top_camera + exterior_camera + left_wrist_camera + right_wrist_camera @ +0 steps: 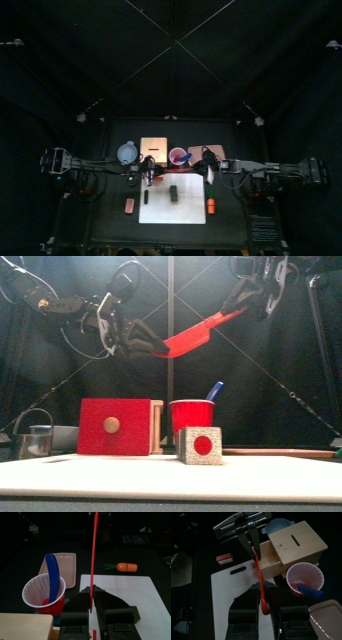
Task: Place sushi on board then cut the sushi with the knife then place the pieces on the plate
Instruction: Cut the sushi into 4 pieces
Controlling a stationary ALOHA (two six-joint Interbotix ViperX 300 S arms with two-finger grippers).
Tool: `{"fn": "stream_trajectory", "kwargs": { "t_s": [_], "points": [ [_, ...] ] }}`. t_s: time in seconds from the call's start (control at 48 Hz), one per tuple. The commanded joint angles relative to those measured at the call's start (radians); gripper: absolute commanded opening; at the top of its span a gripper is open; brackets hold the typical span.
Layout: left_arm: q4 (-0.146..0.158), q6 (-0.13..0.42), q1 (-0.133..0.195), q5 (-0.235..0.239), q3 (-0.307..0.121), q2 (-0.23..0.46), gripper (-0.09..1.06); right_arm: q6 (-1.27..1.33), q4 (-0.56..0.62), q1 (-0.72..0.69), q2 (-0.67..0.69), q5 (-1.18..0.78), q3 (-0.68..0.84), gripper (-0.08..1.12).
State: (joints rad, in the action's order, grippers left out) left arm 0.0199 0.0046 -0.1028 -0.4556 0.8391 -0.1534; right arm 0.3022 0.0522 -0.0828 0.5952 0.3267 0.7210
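L gripper (90, 594) is clenching one end of the flat red toy knife (194, 331), holding it in the air over the table. The blade is slanting up to the R gripper (264, 614), and that one is gripping it too. The dark green toy sushi block (201, 444), red-centred, is sitting on the white cutting board (174, 212) under the knife. Behind it a red cup (194, 414) w/ a blue toy knife (214, 391) is standing btwn the pale wooden box w/ red drawer front (114, 426) and the flat pink tray (67, 562).
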Motion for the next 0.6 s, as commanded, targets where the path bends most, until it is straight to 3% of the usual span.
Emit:
{"fn": "stream_trajectory", "kwargs": {
  "t_s": [0.021,0.604],
  "points": [
    [0.005,-0.002,-0.005,-0.006,-0.026,-0.018,0.36,0.005,-0.009,0.005,0.011,-0.012,-0.002,0.48],
    [0.002,-0.003,0.008,-0.006,-0.034,-0.020,0.35,0.000,0.008,0.052,-0.032,0.101,0.029,0.49]
  ]
}}
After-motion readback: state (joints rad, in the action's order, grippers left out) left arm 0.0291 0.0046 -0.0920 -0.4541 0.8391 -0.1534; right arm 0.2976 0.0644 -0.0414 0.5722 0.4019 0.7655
